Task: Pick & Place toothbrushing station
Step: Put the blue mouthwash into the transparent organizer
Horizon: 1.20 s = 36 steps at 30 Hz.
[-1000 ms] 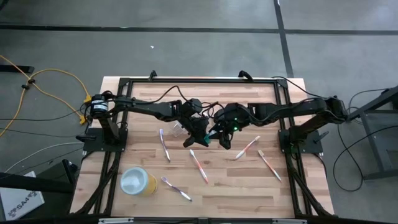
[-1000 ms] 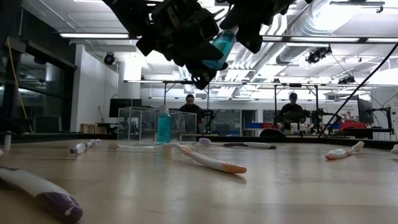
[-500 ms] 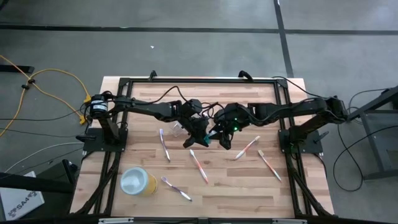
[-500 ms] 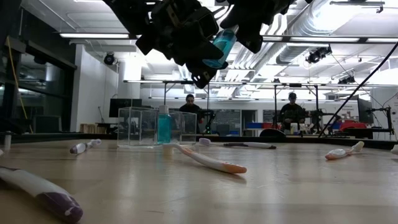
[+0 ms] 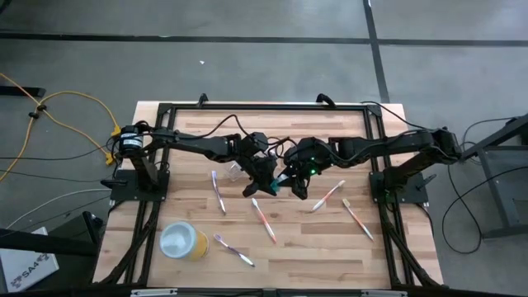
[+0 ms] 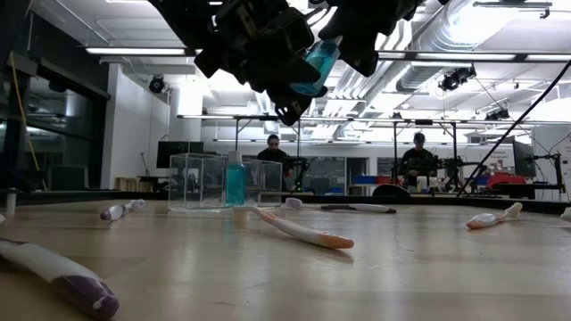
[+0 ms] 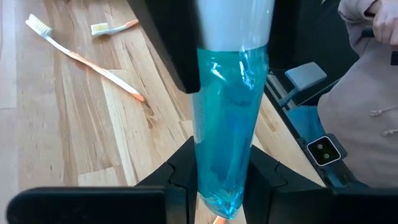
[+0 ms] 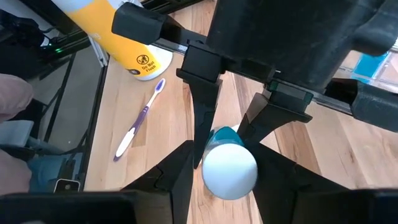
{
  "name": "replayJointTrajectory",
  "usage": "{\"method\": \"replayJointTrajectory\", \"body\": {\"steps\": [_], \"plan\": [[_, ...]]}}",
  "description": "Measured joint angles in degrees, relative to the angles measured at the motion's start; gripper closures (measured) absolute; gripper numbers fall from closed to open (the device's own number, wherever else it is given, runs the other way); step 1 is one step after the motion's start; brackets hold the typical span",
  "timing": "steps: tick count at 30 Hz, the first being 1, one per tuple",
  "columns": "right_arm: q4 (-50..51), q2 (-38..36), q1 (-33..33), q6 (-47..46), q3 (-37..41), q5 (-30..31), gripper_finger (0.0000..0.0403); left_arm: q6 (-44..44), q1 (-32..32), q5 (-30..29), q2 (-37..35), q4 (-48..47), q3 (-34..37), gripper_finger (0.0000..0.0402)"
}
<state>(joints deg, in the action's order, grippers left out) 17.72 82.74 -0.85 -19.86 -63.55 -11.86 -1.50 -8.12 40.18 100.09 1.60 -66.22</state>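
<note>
Toothpaste tube [image 7: 227, 118], blue with a white cap, hangs in the air above mid-surface, gripped by the left claw only. Left wrist view: the tube's flat crimped end sits between the left claw's [image 7: 219, 186] two fingers, closed on it. Right wrist view: the white cap end sits between the right claw's [image 8: 229, 165] fingers, not yet closed on it. High view shows both claws meeting nose to nose over the middle of the wooden surface [image 5: 330, 247]. Judgement: a handover between arms, probably to reorient the tube before it is placed.

Low view: a second blue tube [image 6: 235, 181] stands upright on the surface, at a clear plastic cup [image 6: 198, 181]; whether in it or in front of it cannot be told.

Toothbrushes lie loose and well apart on the surface:
- orange-handled one [image 5: 264, 219] just below the claws
- white one [image 5: 218, 192] near the left arm
- purple one [image 5: 234, 249] beside the yellow cup [image 5: 183, 240]
- two more [image 5: 327, 196] and [image 5: 357, 218] on the right side

None are collected yet. Judgement: the task is in an early stage. Risk: the tube slips if the left claw releases before the right one closes.
</note>
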Motion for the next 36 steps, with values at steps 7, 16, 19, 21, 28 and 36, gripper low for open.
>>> {"method": "replayJointTrajectory", "body": {"steps": [7, 16, 19, 21, 28, 36], "plan": [[-0.02, 0.02, 0.05, -0.77, 0.0, -0.33, 0.0268, 0.0, 0.0, 0.0, -0.04, 0.34, 0.0, 0.0328], [-0.11, 0.02, 0.05, -1.2, 0.02, -0.35, 0.0268, -0.03, 0.0, 0.0, -0.04, 1.59, -0.11, 0.0328], [-0.21, 0.02, 0.05, -1.2, 0.02, -0.37, 0.0268, -0.26, 0.0, 0.0, -0.04, 1.88, -0.11, 0.0328], [-0.22, 0.02, 0.04, -1.24, 0.02, -0.37, 0.0268, -0.28, 0.0, 0.0, -0.07, 1.91, -0.11, 0.0328], [-0.31, 0.02, 0.05, -1.31, 0.02, -0.75, 0.0273, -0.31, 0.0, -0.24, -0.07, 2.56, -0.37, 0.0328], [-0.24, 0.02, 0.1, -1.05, 0.04, -0.85, 0.0319, -0.68, 0.0, 0.06, -0.07, 2.59, -0.44, 0.0328]]}}
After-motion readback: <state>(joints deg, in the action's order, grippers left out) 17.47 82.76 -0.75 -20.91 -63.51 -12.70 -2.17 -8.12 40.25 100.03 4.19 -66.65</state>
